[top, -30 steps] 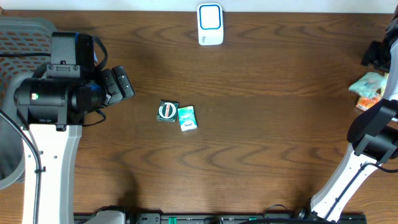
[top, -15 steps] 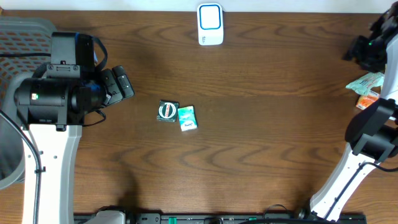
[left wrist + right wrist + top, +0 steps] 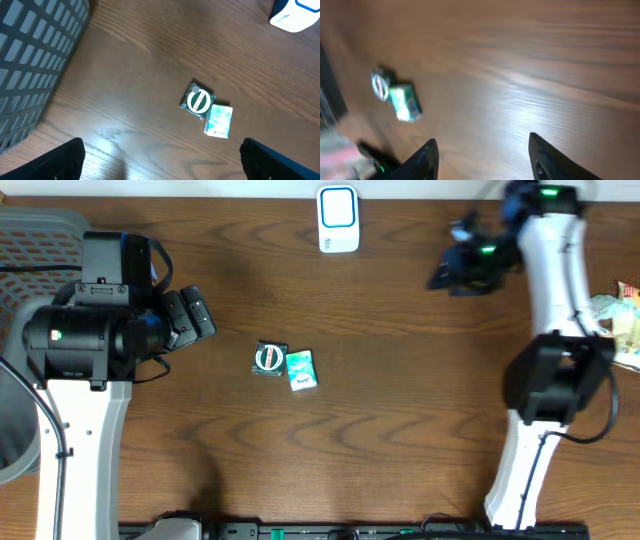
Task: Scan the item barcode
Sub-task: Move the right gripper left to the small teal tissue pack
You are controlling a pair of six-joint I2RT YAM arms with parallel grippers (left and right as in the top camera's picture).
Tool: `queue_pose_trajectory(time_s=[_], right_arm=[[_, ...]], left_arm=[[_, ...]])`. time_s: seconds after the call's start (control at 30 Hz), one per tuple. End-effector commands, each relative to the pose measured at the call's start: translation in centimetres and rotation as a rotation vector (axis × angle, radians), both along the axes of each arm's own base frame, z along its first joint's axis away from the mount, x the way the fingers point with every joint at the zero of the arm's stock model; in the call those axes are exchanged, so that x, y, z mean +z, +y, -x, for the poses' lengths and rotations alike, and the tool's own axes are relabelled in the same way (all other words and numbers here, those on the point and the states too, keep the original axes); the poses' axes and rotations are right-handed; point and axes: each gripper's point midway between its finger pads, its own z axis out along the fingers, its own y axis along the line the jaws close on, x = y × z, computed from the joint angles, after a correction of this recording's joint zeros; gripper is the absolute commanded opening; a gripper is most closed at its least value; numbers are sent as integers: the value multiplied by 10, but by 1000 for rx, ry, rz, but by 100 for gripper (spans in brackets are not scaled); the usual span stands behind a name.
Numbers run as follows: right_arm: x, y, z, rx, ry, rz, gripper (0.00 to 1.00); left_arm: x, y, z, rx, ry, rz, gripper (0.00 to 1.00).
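Teal pack (image 3: 301, 370) flat, long axis near-to-far toward scanner (image 3: 338, 218); left end effector (image 3: 162, 161) and right end effector (image 3: 483, 156) released, empty.

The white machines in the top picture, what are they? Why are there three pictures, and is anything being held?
They are two robot arms. The left arm and the right arm each end in two jaws for picking things up. The top picture is from a camera above the table. The other two come from small cameras on the arms' wrists, so the dark shapes at their bottom edges are the jaws themselves. On the table lie a small green packet beside a dark packet with a round label. At the far edge stands a white scanner. A grey basket sits at the left, more packets at the right. Both pairs of jaws are open and hold nothing.
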Motion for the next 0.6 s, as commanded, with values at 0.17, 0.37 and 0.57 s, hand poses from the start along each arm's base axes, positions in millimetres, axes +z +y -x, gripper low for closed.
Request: queue_pose_trajectory(time_s=[0.17, 0.37, 0.57], right_arm=[[-23, 108, 37, 307, -2, -10, 55], [-51, 165, 62, 372, 18, -5, 57], [-80, 202, 80, 343, 47, 0, 52]], left_arm=[[2, 3, 1, 19, -4, -5, 98], [2, 3, 1, 20, -4, -5, 98], [2, 3, 1, 19, -4, -5, 98]])
